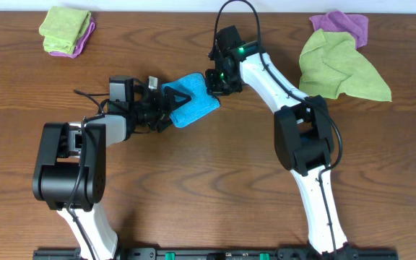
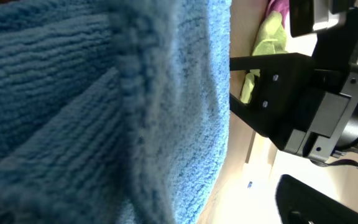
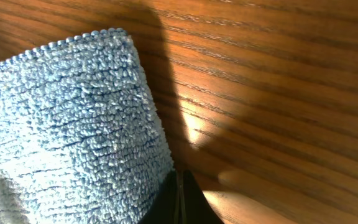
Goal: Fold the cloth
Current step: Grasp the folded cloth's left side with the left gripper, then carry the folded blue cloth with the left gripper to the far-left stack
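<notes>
The bright blue cloth [image 1: 193,107] lies folded into a small pad at mid-table. My left gripper [image 1: 175,97] is at its left end, rolled on its side, with one black finger lying over the top of the cloth; it is still wide open. The cloth [image 2: 104,112] fills the left wrist view and hides the jaws. My right gripper [image 1: 219,81] is at the cloth's upper right edge. In the right wrist view its fingertips [image 3: 180,199] are pressed together just beside the cloth's hem [image 3: 67,124], on bare wood.
A lime-green cloth on a purple one [image 1: 65,30] sits folded at the back left. A loose lime-green cloth [image 1: 341,68] and a purple cloth [image 1: 341,25] lie at the back right. The right arm's black wrist [image 2: 309,106] is close to the left gripper.
</notes>
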Available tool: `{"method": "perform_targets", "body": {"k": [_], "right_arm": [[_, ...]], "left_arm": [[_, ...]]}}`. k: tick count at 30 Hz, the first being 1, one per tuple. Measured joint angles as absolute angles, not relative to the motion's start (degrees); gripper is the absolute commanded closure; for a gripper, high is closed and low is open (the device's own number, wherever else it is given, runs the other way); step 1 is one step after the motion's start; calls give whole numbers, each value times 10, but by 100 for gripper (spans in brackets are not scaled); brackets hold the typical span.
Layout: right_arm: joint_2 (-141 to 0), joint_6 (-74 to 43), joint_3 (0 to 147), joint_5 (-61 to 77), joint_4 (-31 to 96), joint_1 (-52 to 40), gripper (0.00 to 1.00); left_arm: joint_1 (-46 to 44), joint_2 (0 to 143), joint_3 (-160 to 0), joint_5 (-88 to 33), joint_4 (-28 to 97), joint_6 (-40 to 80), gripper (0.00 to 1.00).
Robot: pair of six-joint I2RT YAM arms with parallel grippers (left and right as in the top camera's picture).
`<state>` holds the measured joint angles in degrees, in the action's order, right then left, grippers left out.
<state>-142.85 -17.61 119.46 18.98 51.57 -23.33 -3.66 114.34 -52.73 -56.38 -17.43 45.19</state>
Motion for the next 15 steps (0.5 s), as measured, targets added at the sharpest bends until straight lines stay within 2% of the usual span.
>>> {"method": "perform_targets", "body": {"k": [1,3,4,5,6,15], "right_arm": [[-1428,-176,1195,190,517,-233,98],[-1428,-176,1195,192,520,-232,98],[-1428,-176,1195,193,523,-232,98],[-1428,-176,1195,194,525,-231,99],[-1428,-176,1195,195,527,-230,98],[-1427,-174,1195,211,583,-199,99]], "left_arm": [[-37,1144,-528,-561,-167,451,33],[-39,1150,-527,-549,-154,448,69],[-40,1151,-526,-541,-147,448,84],[-40,1155,-525,-533,-141,448,90],[-40,1160,-523,-527,-138,448,94],[-40,1169,-521,-518,-181,460,94]]}}
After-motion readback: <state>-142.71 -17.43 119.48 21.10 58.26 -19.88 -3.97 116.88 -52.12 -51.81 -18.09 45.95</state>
